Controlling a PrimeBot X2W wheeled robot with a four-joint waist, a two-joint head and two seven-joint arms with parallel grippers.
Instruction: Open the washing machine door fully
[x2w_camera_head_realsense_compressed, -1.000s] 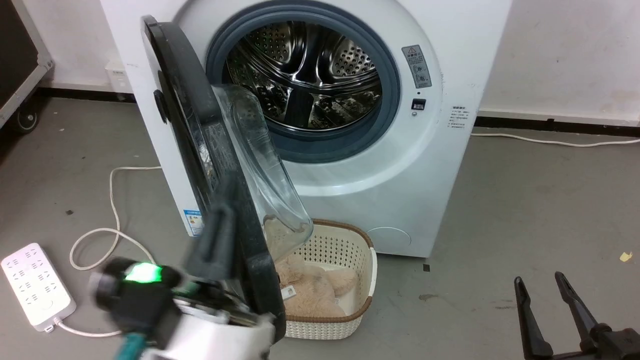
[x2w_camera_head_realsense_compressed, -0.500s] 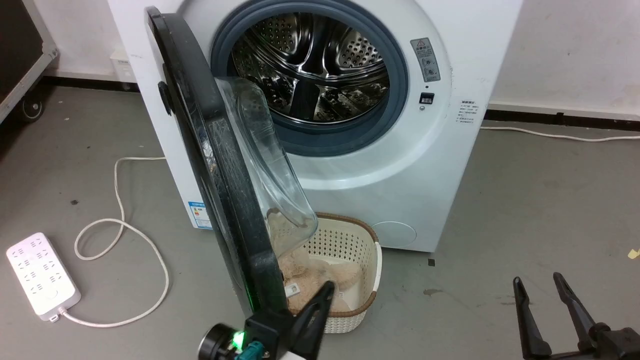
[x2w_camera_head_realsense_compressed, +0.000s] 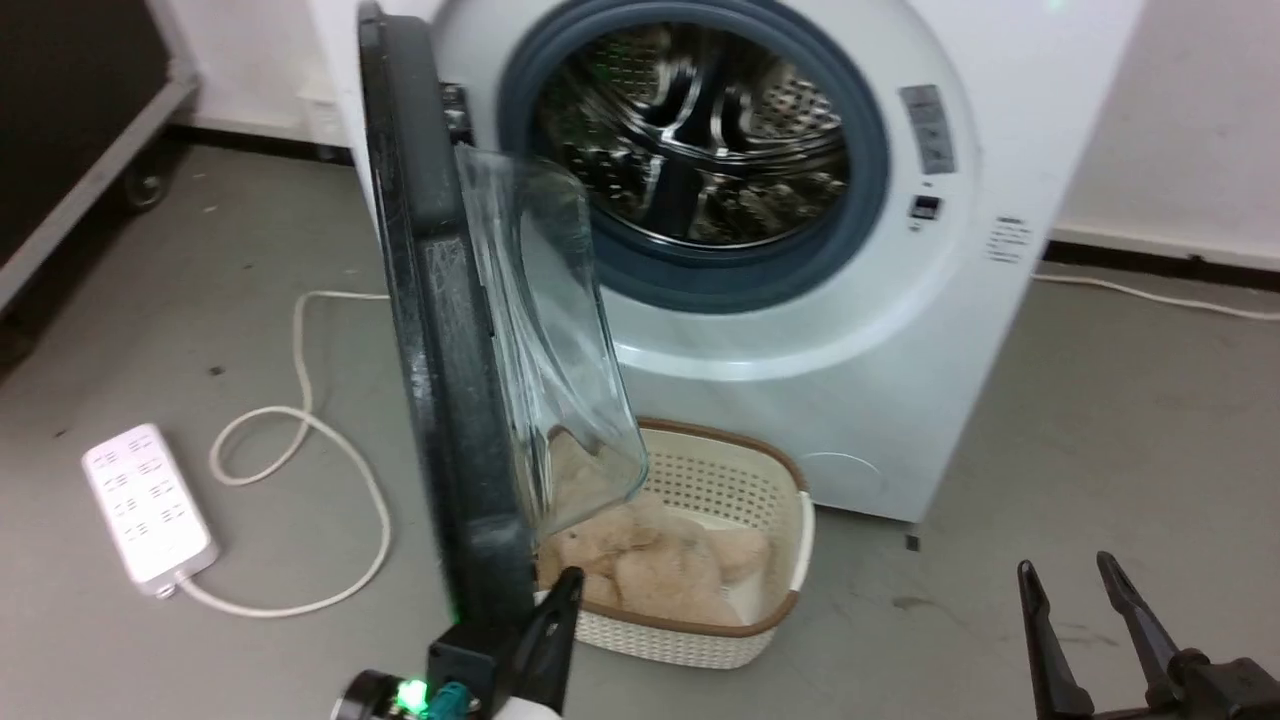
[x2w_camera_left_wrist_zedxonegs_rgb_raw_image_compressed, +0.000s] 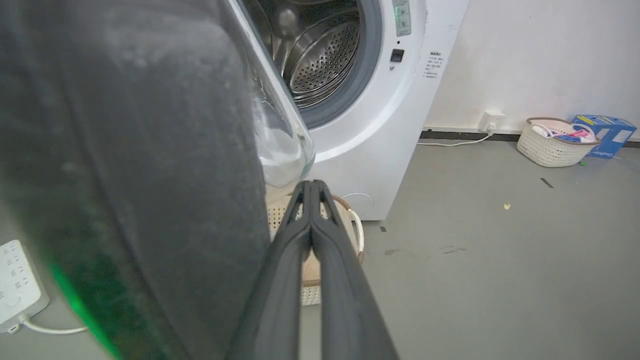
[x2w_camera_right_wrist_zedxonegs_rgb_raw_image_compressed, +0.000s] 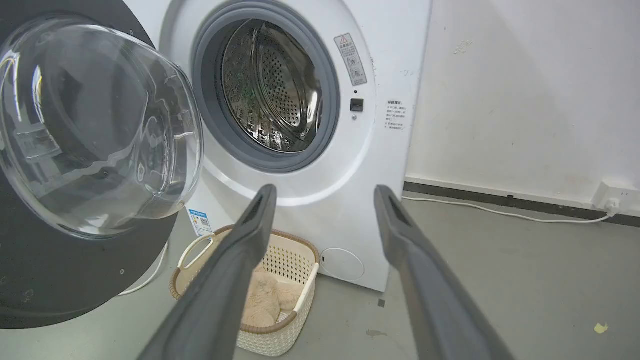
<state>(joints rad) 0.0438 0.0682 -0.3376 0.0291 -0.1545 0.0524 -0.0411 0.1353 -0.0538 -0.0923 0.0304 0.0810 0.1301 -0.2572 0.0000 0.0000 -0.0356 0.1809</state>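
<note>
The washing machine door stands roughly half open; the left end effector, pressed together, sits at its 6 o'clock rim; full swing not yet done.

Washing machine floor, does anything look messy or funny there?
A little. A white power strip and its looped cord lie loose on the floor beside the washing machine, and the basket sits close beside the open door.
</note>
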